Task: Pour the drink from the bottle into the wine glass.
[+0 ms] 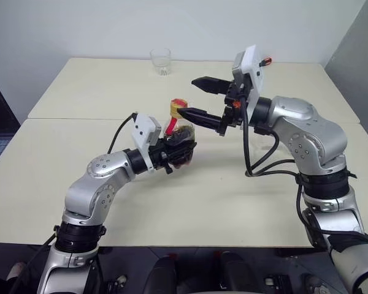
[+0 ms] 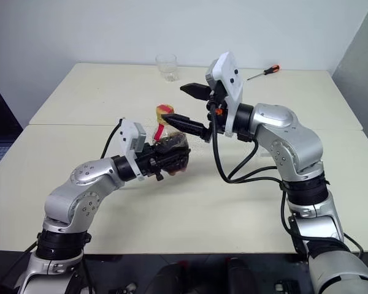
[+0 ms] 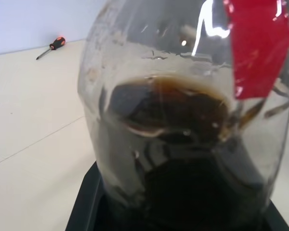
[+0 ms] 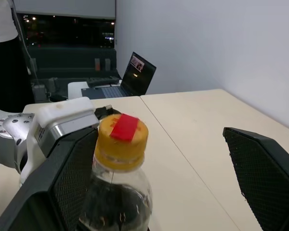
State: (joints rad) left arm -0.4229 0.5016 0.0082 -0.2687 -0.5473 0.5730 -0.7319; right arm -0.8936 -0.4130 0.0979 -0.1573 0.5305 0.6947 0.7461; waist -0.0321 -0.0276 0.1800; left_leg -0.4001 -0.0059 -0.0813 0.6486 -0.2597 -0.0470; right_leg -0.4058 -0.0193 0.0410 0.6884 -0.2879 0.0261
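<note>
Colours around the bottle on the cream counter

The bottle (image 4: 116, 178) is clear plastic with a yellow cap (image 4: 121, 141) bearing a red patch, a red label (image 3: 256, 45) and dark brown-black drink (image 3: 183, 159) inside. Beyond it on the pale cream counter (image 1: 80, 92) stands a clear tumbler (image 1: 161, 60); farther off lies a screwdriver (image 2: 262, 73) with an orange-and-black handle. Black fingers (image 1: 199, 114) flank the cap.

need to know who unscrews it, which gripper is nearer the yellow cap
Right. The right gripper hangs open around the yellow cap, one finger beside it. The left gripper is lower, shut on the bottle body.
</note>
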